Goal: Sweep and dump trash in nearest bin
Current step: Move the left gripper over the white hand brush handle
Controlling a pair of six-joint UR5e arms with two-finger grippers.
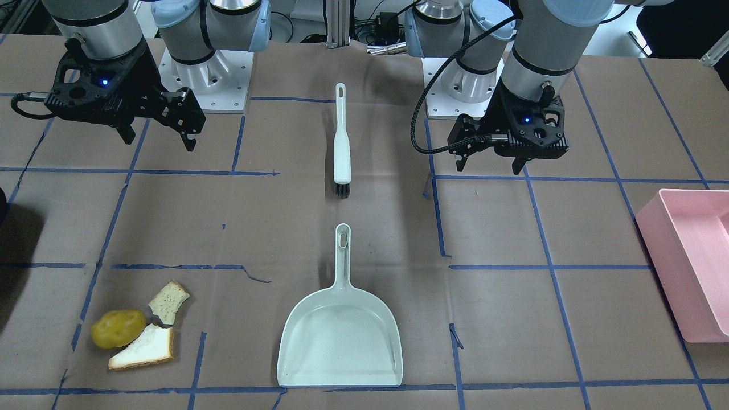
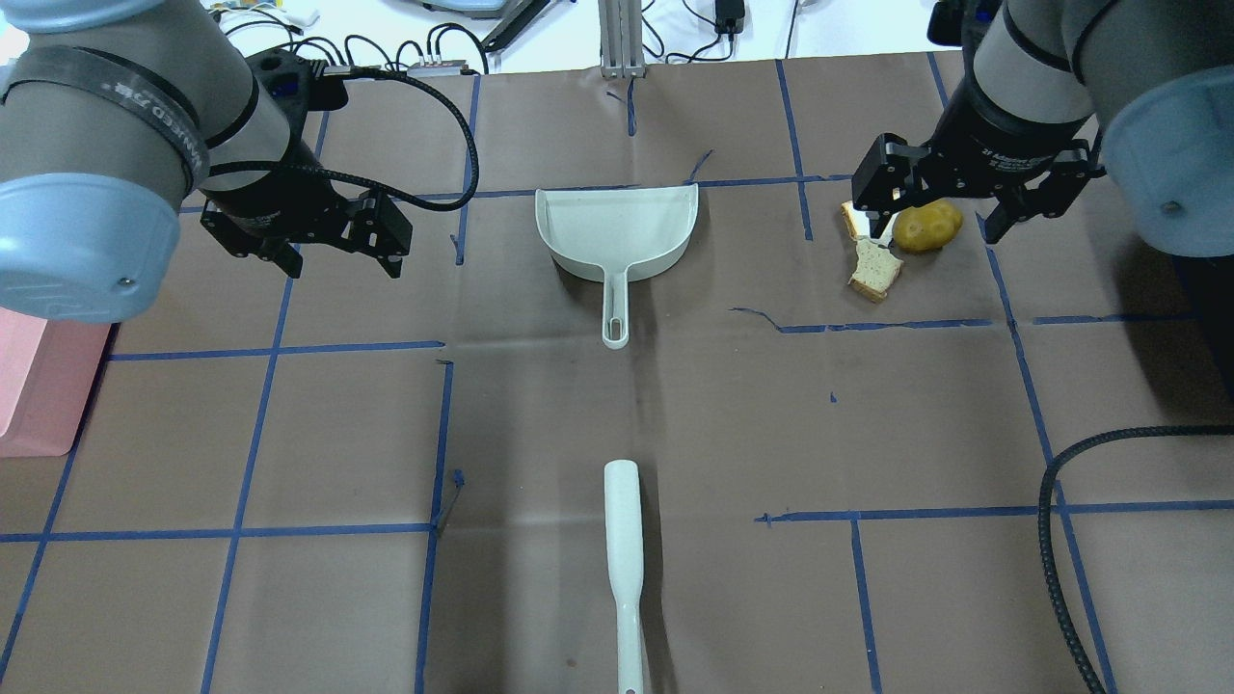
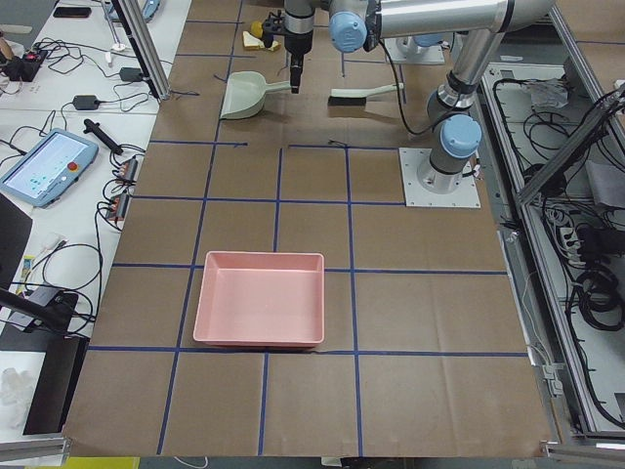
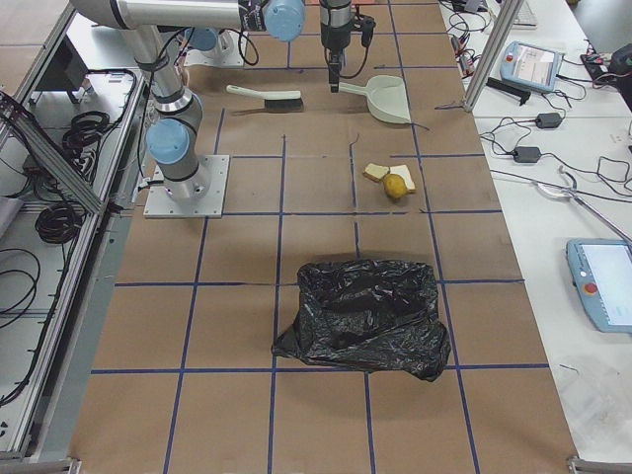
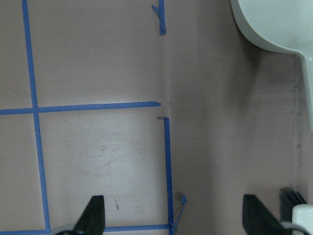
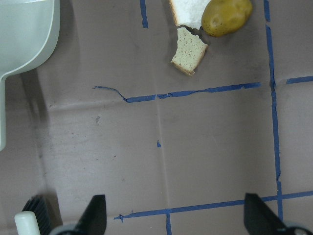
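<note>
The trash lies together on the brown table: a yellow-brown potato [image 1: 118, 328] [image 2: 927, 226] [image 6: 226, 16] and two torn bread pieces [image 1: 168, 302] [image 1: 145, 347] [image 6: 188, 45]. A pale dustpan [image 1: 340, 336] [image 2: 617, 226] and a white brush [image 1: 342, 145] [image 2: 624, 549] lie along the table's middle line. My right gripper [image 1: 159, 141] [image 6: 176, 218] is open and empty, hovering above the table on the robot's side of the trash. My left gripper [image 1: 490, 167] [image 5: 173, 218] is open and empty, hovering beside the brush and dustpan.
A pink bin [image 1: 692, 262] [image 3: 259, 298] stands at the table's end on my left side. A black bag bin [image 4: 360, 316] stands at the end on my right side, nearer the trash. Blue tape lines grid the table.
</note>
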